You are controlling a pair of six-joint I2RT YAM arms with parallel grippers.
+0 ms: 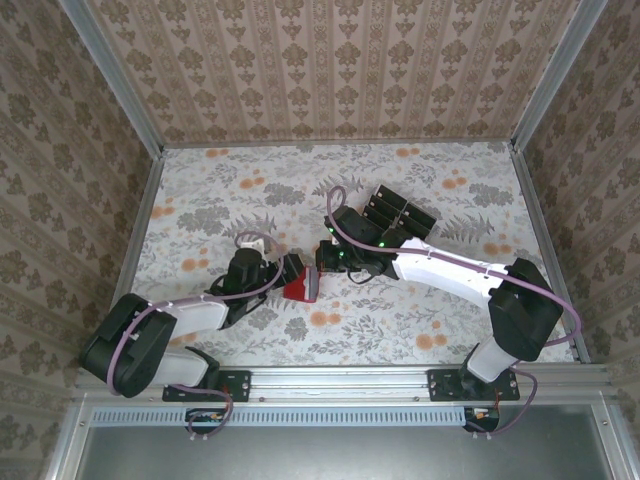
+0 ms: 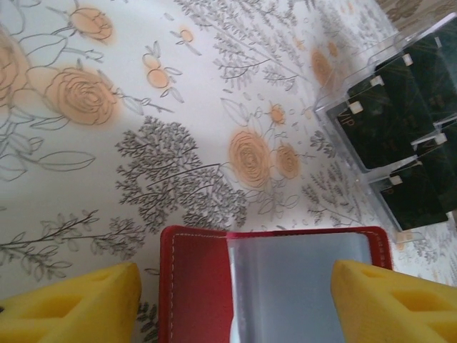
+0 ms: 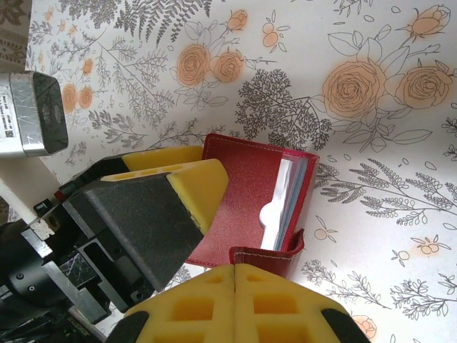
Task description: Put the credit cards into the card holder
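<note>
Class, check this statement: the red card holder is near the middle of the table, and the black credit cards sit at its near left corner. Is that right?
One error. The credit cards sit right of centre in the farther half of the table, not at its near left corner. The red card holder is indeed near the middle. The top external view shows it.

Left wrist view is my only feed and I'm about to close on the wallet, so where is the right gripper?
Observer: The right gripper sits on the clasp side of the red wallet, tips near the tab.
Operator: Holding anything?
Observer: No, its pads are pressed together with nothing between them.
Operator: Where are the cards relative to that arm?
Observer: From above, the black cards lie just beyond the right arm, on its far side.
</note>
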